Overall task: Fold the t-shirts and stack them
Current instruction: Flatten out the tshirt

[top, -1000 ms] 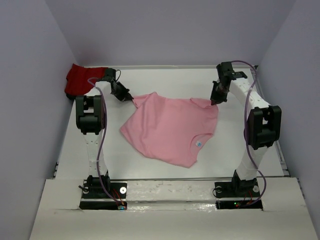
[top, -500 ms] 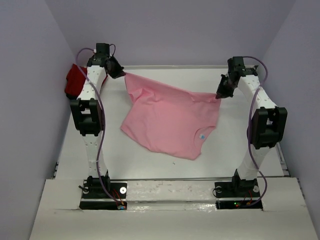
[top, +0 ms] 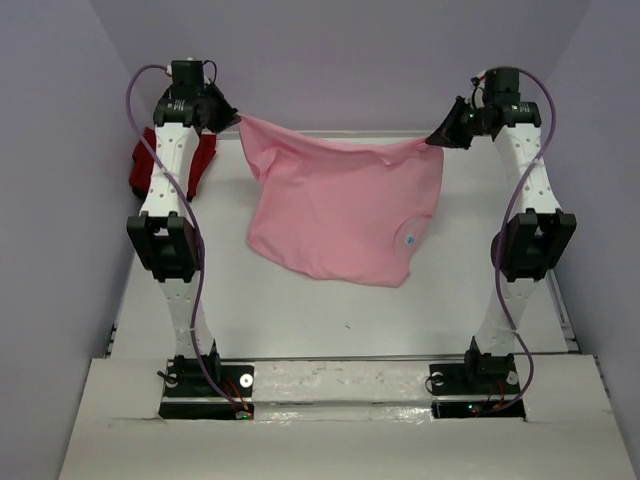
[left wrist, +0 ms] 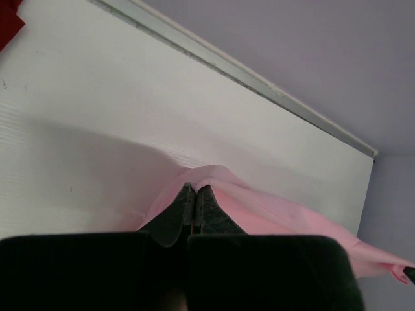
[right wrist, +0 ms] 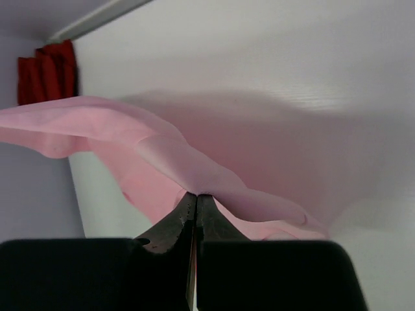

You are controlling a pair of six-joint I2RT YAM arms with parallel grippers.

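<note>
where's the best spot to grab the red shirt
Probably the right-hand edge of the red shirt, coming from above. It lies bunched in the far left corner against the wall, so only that side looks open.

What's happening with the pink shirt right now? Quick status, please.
Left hand, right hand: both shut on pink shirt, upper edge. Shirt held up, spread between them. Red shirt bunched far left, not in the way.

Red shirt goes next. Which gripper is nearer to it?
Left. The left gripper hangs just beside the red shirt, gripping the pink shirt; the right gripper holds that shirt's opposite end, far across.
</note>
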